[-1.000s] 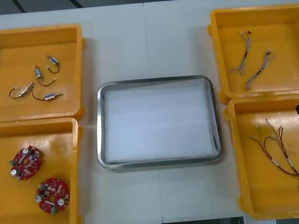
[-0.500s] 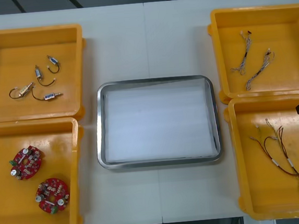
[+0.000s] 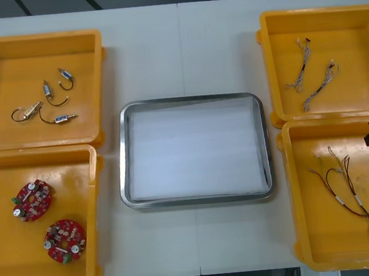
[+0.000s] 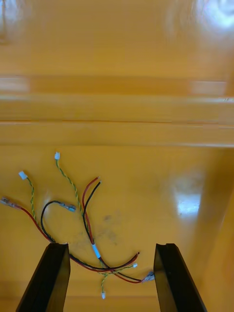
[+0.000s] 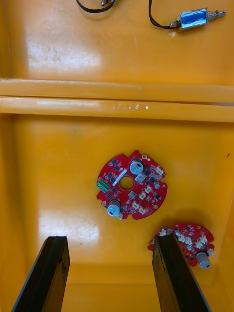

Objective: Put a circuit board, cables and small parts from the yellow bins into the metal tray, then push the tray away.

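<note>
the right pincer, wide open, has edged slightly inward over the red and yellow cables in the near right bin, likely starting a pick. the left pincer hangs wide over the circuit boards. the metal tray holds nothing.

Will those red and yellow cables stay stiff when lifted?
Probably not: the red and yellow cables below the open right gripper lie in loose curves, so they'd likely droop. They cross, so several may rise together.

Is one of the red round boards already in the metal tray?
No, both circuit boards lie in the near left yellow bin.
</note>
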Controlling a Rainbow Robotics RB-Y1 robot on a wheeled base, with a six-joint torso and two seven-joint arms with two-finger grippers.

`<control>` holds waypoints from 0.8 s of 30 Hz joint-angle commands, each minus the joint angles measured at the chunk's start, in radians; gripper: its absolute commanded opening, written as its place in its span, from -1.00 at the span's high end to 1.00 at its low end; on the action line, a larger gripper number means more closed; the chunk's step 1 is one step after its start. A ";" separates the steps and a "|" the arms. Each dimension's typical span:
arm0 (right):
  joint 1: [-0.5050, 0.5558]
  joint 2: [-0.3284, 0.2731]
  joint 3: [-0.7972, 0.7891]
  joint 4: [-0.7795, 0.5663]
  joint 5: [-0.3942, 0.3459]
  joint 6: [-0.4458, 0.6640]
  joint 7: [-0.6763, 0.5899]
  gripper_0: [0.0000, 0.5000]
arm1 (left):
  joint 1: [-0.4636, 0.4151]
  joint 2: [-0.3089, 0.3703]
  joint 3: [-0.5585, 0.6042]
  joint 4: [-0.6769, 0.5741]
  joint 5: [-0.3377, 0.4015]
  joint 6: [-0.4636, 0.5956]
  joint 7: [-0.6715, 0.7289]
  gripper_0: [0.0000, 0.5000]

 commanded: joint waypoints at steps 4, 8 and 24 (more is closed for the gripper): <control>0.062 0.011 0.009 0.005 0.000 0.009 0.043 -1.00 | 0.046 0.071 -0.002 -0.015 0.011 0.018 -0.439 -1.00; 0.079 0.009 0.009 -0.003 0.000 0.009 0.070 -1.00 | 0.048 0.085 0.001 -0.008 0.035 0.011 -0.470 -1.00; 0.289 0.011 0.006 -0.109 0.072 -0.199 0.201 -1.00 | 0.114 0.085 -0.035 0.180 0.103 -0.164 -0.809 -1.00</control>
